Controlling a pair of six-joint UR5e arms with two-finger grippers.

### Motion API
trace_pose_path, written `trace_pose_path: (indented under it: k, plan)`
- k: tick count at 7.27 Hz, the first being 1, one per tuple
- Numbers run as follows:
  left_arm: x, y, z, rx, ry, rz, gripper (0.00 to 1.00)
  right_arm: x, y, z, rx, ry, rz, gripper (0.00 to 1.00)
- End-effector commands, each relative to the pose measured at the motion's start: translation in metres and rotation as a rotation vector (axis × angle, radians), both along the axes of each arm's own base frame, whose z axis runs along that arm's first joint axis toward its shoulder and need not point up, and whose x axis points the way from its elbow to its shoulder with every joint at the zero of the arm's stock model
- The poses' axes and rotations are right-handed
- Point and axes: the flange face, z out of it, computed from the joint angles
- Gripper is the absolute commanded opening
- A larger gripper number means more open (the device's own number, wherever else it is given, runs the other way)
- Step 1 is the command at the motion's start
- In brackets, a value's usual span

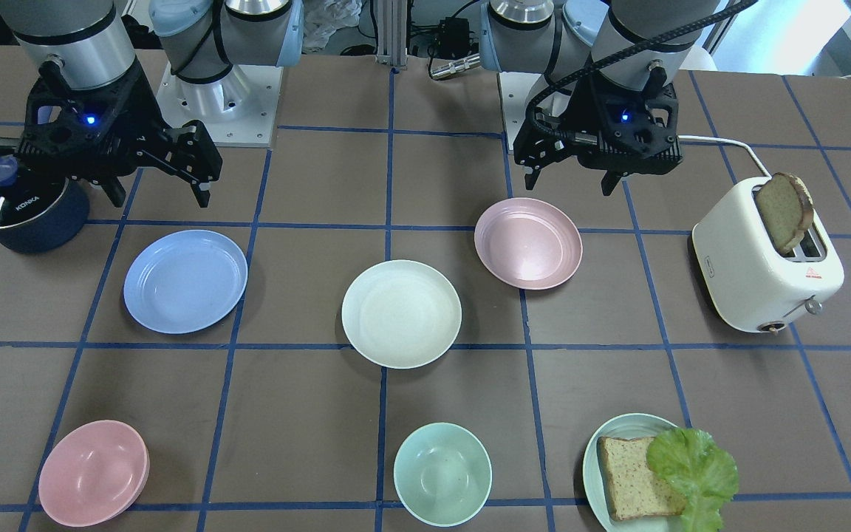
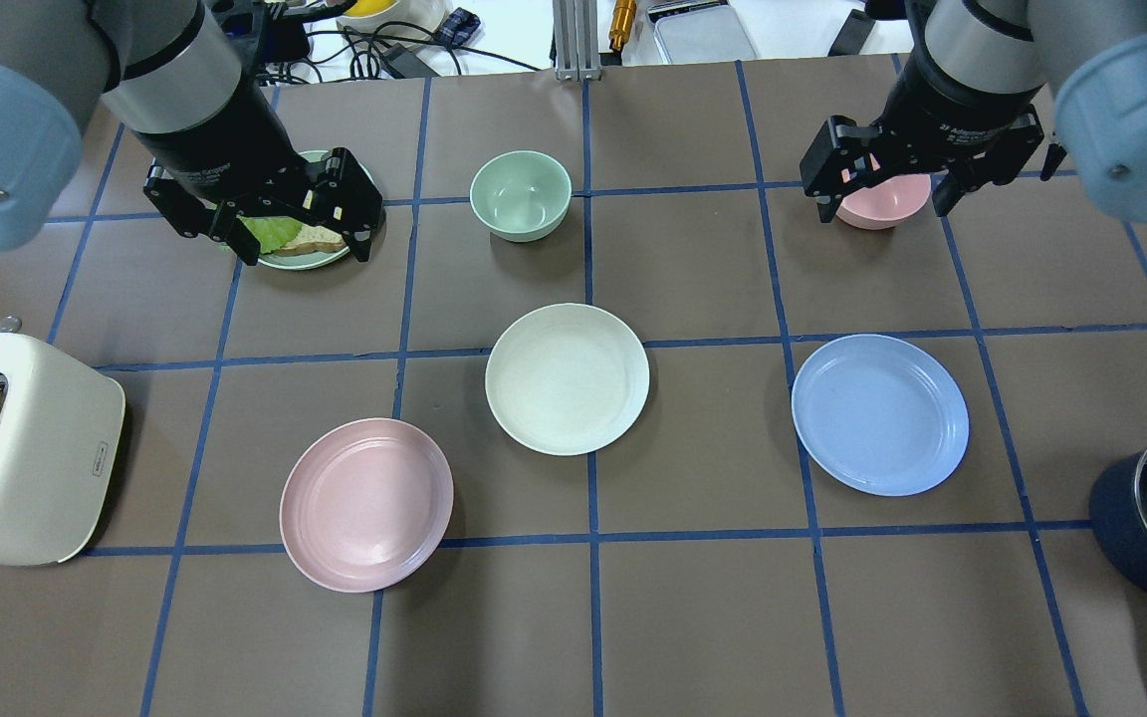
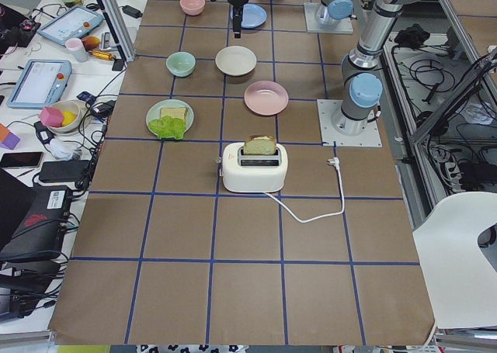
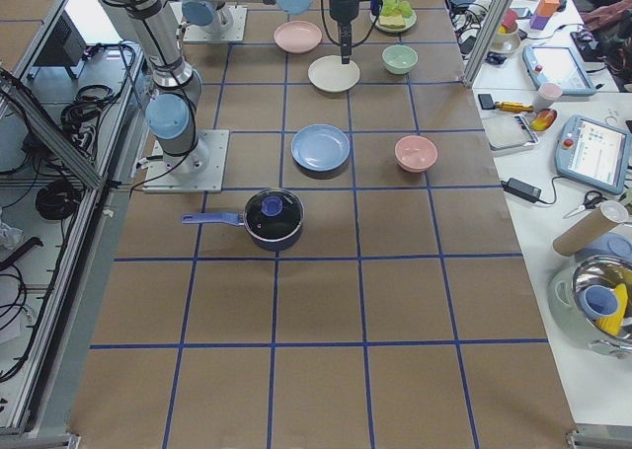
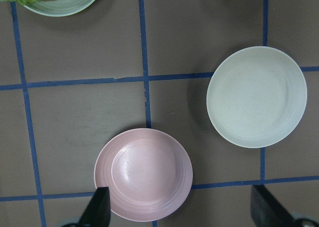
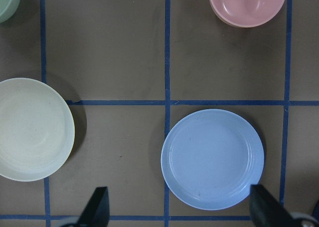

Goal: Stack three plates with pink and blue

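Plainly, none of the three plates is stacked: each lies flat on the brown bench (image 2: 693, 617), apart from the other two. The cream plate (image 2: 567, 378) sits at about the middle of the bench. The pink plate (image 2: 366, 504) lies toward the left end and closer to the robot's edge, near the cream one but not touching it. The blue plate (image 2: 879, 414) lies toward the right end, well apart from the cream plate.

The left gripper (image 1: 569, 181) hangs above the bench with its fingers spread wide and nothing between them. Its wrist camera looks straight down on the pink plate, whose rim nearest the robot's edge lies between the two fingertips (image 5: 98, 209). The gripper seems to be well above the plate, though its height is hard to judge.

The right gripper (image 1: 159, 193) is likewise spread and empty. From its wrist camera the blue plate lies below and between the fingertips (image 6: 97, 207), a little toward the far edge.

A white toaster (image 2: 26, 448) stands near the left end with a slice of bread (image 1: 784, 210) sticking up out of its slot. A dark blue pot (image 1: 23, 210) with a glass lid stands near the right end, by the robot's edge. Along the far edge sit a pink bowl (image 1: 93, 473) toward the right end, a mint bowl (image 1: 442, 473) at the middle, and a pale green plate (image 1: 603, 436) with bread and lettuce toward the left end.
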Motion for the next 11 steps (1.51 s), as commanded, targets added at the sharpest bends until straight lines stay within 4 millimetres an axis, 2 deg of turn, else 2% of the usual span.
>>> trace_pose_path:
  k: [1, 5, 6, 7, 8, 9, 10, 11]
  plan:
    - [0.002, 0.001, 0.001, -0.001, 0.001, 0.003, 1.0, 0.001, 0.0, 0.0, 0.001, -0.003, 0.001, 1.0]
    - [0.002, 0.004, -0.004, 0.014, -0.004, 0.001, 1.0, 0.0, -0.002, -0.002, -0.004, -0.01, 0.014, 1.0]
    - [0.002, 0.007, -0.002, 0.042, -0.009, -0.002, 1.0, -0.01, -0.006, -0.011, 0.02, -0.013, -0.006, 1.0]
    - [0.002, 0.007, -0.002, 0.045, -0.007, -0.002, 1.0, -0.028, -0.021, -0.037, 0.061, -0.014, -0.04, 1.0]
    - [0.001, 0.007, -0.004, 0.051, -0.003, -0.005, 1.0, -0.058, -0.03, -0.047, 0.084, -0.018, -0.095, 1.0]
    - [0.001, 0.008, -0.006, 0.056, -0.004, -0.007, 1.0, -0.1, -0.043, -0.067, 0.124, -0.026, -0.147, 1.0]
    - [0.002, 0.008, -0.012, 0.066, -0.006, -0.004, 1.0, -0.153, -0.052, -0.093, 0.181, -0.041, -0.126, 1.0]
    - [-0.001, -0.001, -0.037, 0.106, -0.01, -0.001, 1.0, -0.179, -0.049, -0.116, 0.211, -0.056, -0.119, 1.0]
